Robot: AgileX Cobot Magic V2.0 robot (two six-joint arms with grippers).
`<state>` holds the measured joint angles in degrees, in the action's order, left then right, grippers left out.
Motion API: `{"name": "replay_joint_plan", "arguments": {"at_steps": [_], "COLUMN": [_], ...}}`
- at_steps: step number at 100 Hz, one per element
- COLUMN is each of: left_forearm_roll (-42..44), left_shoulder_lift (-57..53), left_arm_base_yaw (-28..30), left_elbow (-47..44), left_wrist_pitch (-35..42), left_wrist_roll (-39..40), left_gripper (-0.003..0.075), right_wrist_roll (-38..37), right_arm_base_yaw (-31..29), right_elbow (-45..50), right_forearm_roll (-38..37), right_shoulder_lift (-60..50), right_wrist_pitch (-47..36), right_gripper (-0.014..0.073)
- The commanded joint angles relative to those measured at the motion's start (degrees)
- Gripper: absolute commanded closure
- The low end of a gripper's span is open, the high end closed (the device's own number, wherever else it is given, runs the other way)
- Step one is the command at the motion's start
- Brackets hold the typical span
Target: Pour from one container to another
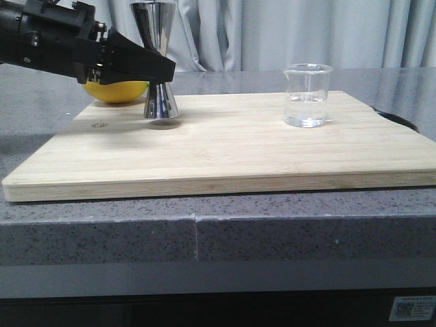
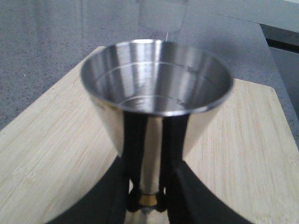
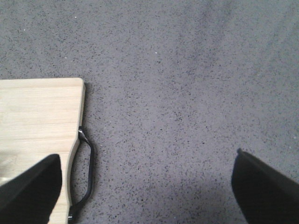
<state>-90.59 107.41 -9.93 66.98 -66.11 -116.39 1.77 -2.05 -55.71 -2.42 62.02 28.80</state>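
Item, jigger (image 1: 158, 61): clamped at its gold waist in my left jaws (image 1: 165, 70), lifted just clear of the cutting board (image 1: 225, 153) near its far-left corner. I keep it upright.

Item, beaker (image 1: 307, 95): far-right on the board, water inside.

Item, right jaws (image 3: 147, 186): apart, empty, over the surface.

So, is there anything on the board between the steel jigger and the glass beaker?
No. In the front view, only bare cutting board lies between the jigger and the beaker.
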Motion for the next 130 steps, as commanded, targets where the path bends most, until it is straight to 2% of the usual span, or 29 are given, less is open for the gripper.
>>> {"name": "replay_joint_plan", "arguments": {"at_steps": [1,35,70,93,130], "left_forearm_roll": [-3.8,-3.4,-1.9,-2.1,-3.4], "left_shoulder_lift": [-2.6,-2.6,-2.7,-2.7,-3.4], "left_arm_base_yaw": [-0.5,-0.5,-0.5,-0.5,-3.0], "left_elbow": [1.6,1.6,1.6,1.6,1.6], "left_wrist_pitch": [-3.9,-6.5,-6.7,-6.7,-6.7], "left_wrist_roll": [0.7,2.2,3.6,3.6,3.6], "left_gripper": [0.0649,0.0649,0.0649,0.0649,0.0649], "right_wrist_roll": [2.9,4.3,4.1,-2.6,-3.0], "right_arm_base_yaw": [1.5,10.5,11.4,11.7,19.8], "right_elbow": [-1.4,9.2,23.3,32.2,33.7], "right_forearm_roll": [-0.3,0.0,2.0,1.4,1.1], "right_shoulder_lift": [-1.1,-2.0,-8.0,-9.9,-1.5], "right_wrist_pitch": [-6.4,-21.1,-37.1,-49.8,-62.5], "right_gripper": [-0.0072,-0.0072,-0.0072,-0.0072,-0.0072]}}
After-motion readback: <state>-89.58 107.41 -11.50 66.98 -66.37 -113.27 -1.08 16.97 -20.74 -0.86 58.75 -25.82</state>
